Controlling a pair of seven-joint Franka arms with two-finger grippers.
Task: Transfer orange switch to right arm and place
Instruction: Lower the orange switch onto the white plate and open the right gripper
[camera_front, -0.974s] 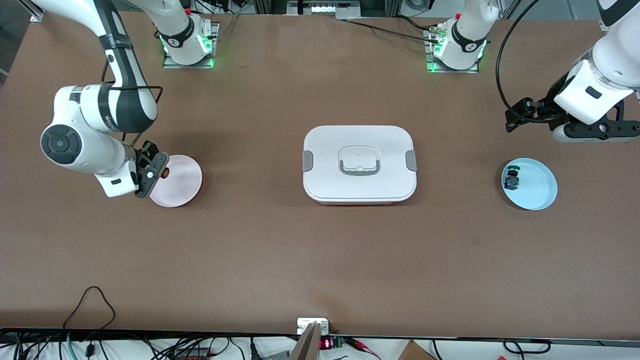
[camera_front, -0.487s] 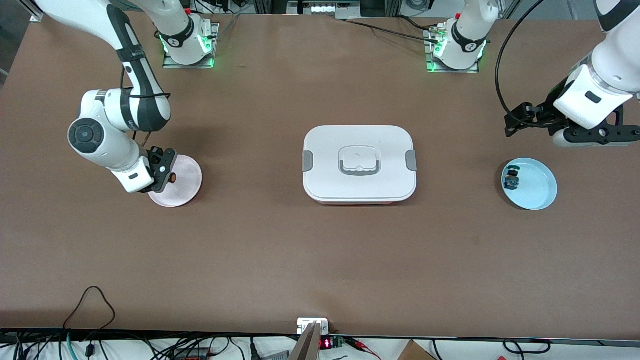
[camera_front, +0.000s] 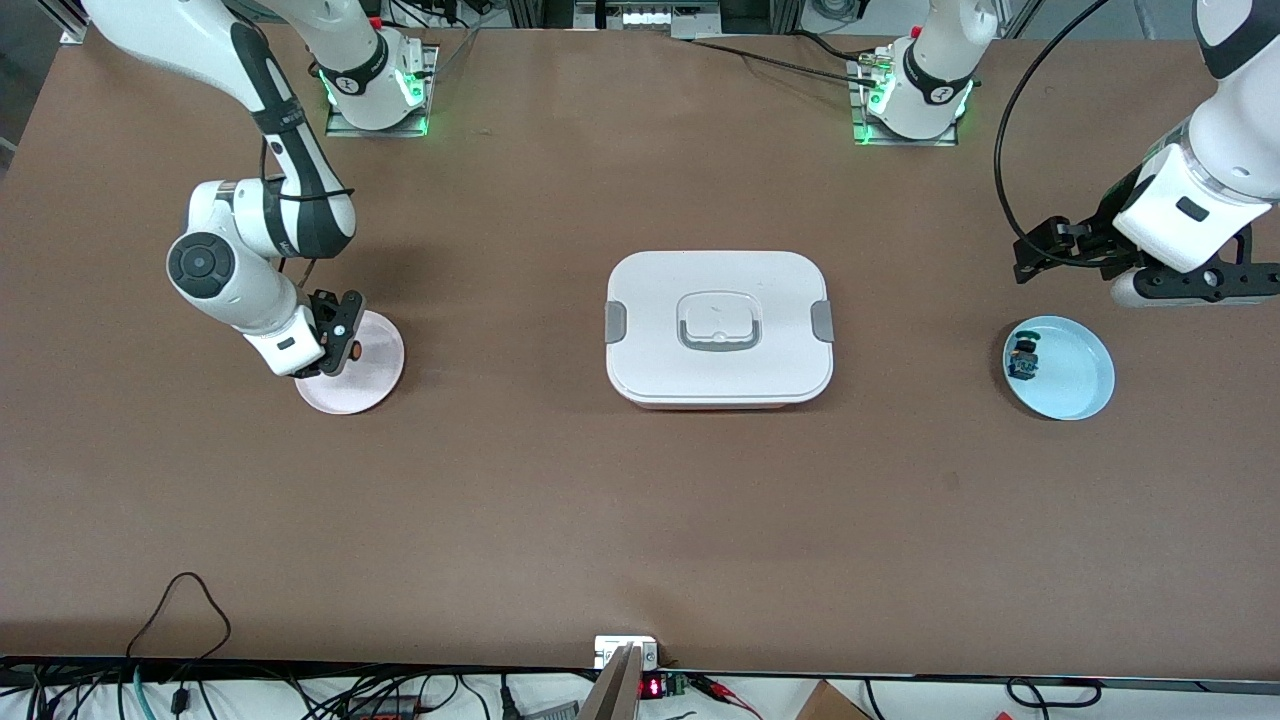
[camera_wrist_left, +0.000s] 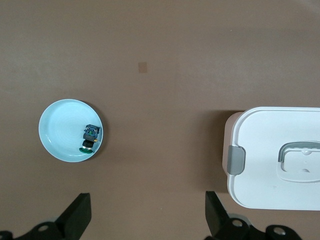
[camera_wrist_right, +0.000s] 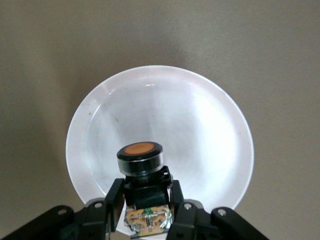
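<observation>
The orange switch (camera_wrist_right: 141, 165), a black cylinder with an orange cap, sits between the fingers of my right gripper (camera_wrist_right: 145, 200), which is shut on its black body. In the front view the right gripper (camera_front: 340, 340) hangs just over the pink plate (camera_front: 372, 368) at the right arm's end of the table, the orange switch (camera_front: 353, 351) showing as an orange dot at its tip. In the right wrist view the pink plate (camera_wrist_right: 200, 125) lies directly below the switch. My left gripper (camera_wrist_left: 148, 220) is open and empty, held above the table beside the blue plate (camera_front: 1075, 375).
A blue-and-green small switch (camera_front: 1022, 360) lies in the blue plate (camera_wrist_left: 57, 135) at the left arm's end. A white lidded box (camera_front: 719, 327) with grey latches stands mid-table. Cables and a small device line the table edge nearest the front camera.
The right arm has swung toward the table's middle and lower, bringing the orange switch from the pink plate's edge to over it. The left arm shifted slightly.
</observation>
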